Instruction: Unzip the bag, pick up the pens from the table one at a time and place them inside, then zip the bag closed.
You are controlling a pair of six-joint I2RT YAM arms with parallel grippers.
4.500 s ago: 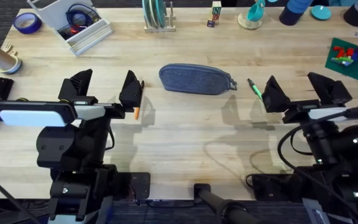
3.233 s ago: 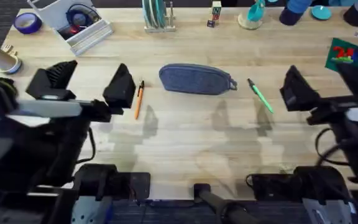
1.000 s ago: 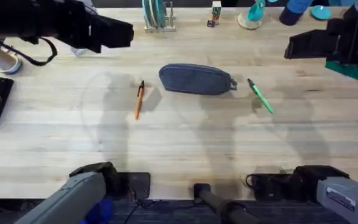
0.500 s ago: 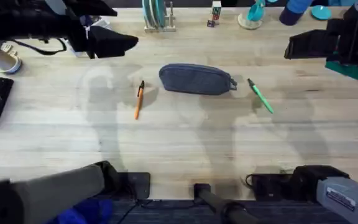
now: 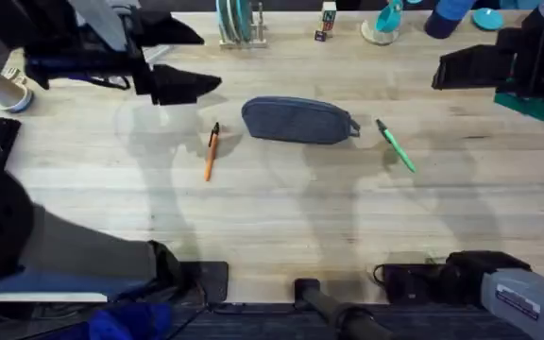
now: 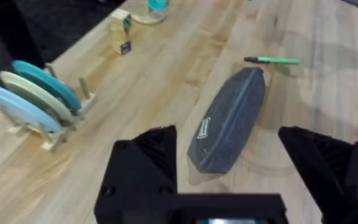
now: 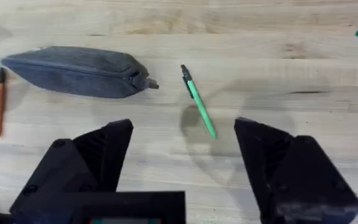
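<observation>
My left gripper (image 6: pixel 229 171) is spread wide, empty, up to the left of the bag; right gripper (image 7: pixel 185 162) also wide, empty. Bag lies zipped mid-table (image 5: pixel 272 217), toward the far edge. Orange pen (image 5: pixel 210 151) just left, green pen (image 5: pixel 395 144) just right.

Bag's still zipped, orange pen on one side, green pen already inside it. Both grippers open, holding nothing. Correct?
Not quite: the green pen is not inside. The overhead view shows it lying on the table beside the bag, opposite the orange pen. Left gripper and right gripper are open and empty.
</observation>
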